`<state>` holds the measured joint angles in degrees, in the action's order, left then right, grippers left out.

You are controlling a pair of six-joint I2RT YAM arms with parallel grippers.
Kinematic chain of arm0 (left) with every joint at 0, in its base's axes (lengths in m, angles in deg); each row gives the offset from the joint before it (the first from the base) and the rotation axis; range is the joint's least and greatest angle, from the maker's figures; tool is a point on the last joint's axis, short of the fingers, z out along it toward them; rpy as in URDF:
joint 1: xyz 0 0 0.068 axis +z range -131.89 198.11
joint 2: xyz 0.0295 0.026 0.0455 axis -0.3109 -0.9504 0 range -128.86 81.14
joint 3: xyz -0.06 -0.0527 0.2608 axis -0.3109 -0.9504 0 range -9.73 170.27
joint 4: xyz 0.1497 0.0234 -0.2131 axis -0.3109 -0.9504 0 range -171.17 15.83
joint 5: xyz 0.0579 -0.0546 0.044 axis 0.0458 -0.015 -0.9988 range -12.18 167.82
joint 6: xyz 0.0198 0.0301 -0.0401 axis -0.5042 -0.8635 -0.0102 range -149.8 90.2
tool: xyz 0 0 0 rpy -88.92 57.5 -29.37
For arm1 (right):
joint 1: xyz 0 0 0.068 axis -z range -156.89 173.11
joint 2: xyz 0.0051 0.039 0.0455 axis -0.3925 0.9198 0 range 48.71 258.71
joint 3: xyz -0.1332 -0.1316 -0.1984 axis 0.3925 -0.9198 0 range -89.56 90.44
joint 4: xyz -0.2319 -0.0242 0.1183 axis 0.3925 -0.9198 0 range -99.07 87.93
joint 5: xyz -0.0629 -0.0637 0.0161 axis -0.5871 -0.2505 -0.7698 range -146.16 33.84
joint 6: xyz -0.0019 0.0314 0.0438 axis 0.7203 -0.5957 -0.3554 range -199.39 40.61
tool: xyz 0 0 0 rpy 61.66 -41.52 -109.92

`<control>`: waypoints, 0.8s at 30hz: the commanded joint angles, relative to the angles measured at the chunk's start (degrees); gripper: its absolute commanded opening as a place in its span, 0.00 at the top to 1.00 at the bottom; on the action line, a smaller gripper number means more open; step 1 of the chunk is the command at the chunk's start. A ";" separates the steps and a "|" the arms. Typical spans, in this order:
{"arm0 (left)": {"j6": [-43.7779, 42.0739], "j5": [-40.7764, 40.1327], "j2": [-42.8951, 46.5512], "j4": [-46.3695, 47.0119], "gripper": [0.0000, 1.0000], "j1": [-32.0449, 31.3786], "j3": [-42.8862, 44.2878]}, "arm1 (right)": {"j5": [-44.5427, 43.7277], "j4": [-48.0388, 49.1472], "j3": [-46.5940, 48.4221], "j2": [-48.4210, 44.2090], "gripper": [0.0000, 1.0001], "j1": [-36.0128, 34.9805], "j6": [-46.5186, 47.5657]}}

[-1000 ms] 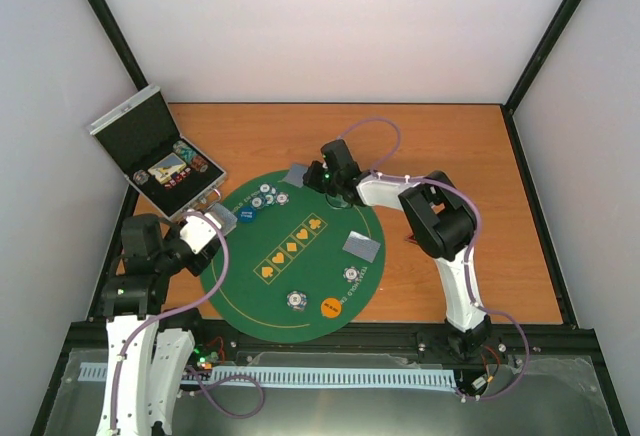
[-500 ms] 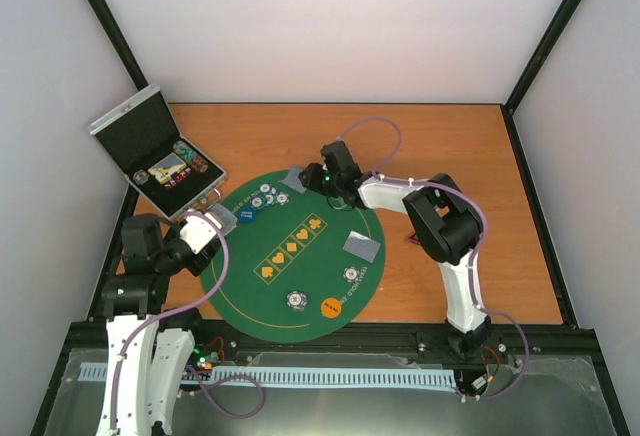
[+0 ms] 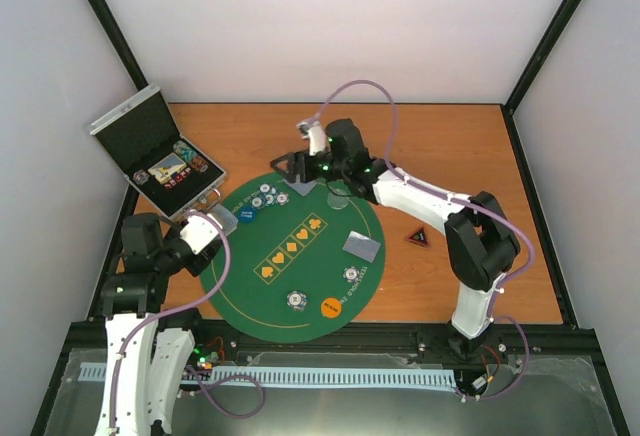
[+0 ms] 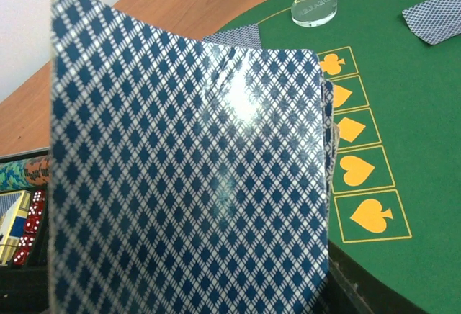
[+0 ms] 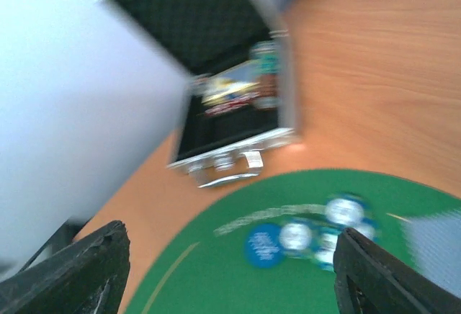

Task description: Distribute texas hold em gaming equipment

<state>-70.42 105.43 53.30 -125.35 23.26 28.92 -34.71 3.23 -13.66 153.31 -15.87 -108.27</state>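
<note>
Held cards: a stack of blue-diamond-backed playing cards (image 4: 187,177) stands upright in the left gripper (image 3: 208,226), whose jaws are clamped on it, at the mat's left rim.
Dealt cards: one grey-backed card (image 3: 298,187) lies at the mat's far edge, and a second card set (image 3: 362,247) lies on its right side.
Chips: small white-patterned poker chips (image 3: 268,196) cluster at the far left of the mat, just beside a blue round disc (image 3: 246,214).
Other discs: an orange round disc (image 3: 331,306) sits at the near edge and a clear round disc (image 4: 313,8) on the far side.
Marker: the black triangle marker (image 3: 418,237) lies on the orange wooden table (image 3: 450,146), just right of the mat.
Right gripper (image 3: 290,163): its jaws are wide apart and empty, above the mat's far-left edge.
Mat: a round green felt mat (image 3: 300,266).
Case: an open silver case with black lining (image 3: 150,146) sits at the far-left corner of the table.
</note>
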 commanded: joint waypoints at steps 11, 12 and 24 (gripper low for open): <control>-5.76 6.44 -0.29 -6.29 0.52 0.48 4.87 | 26.96 -15.73 14.54 1.45 0.21 -14.25 25.89; -5.67 6.63 -0.29 -6.30 0.52 0.46 4.93 | 25.64 -16.58 15.20 1.87 0.23 -14.66 26.39; -5.47 7.19 -0.72 -6.20 0.52 0.47 5.36 | 21.26 -20.30 19.12 6.14 0.33 -16.69 27.49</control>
<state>-74.85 110.70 52.85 -131.40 23.26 31.37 -12.31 -15.54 3.87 158.55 -31.59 -82.07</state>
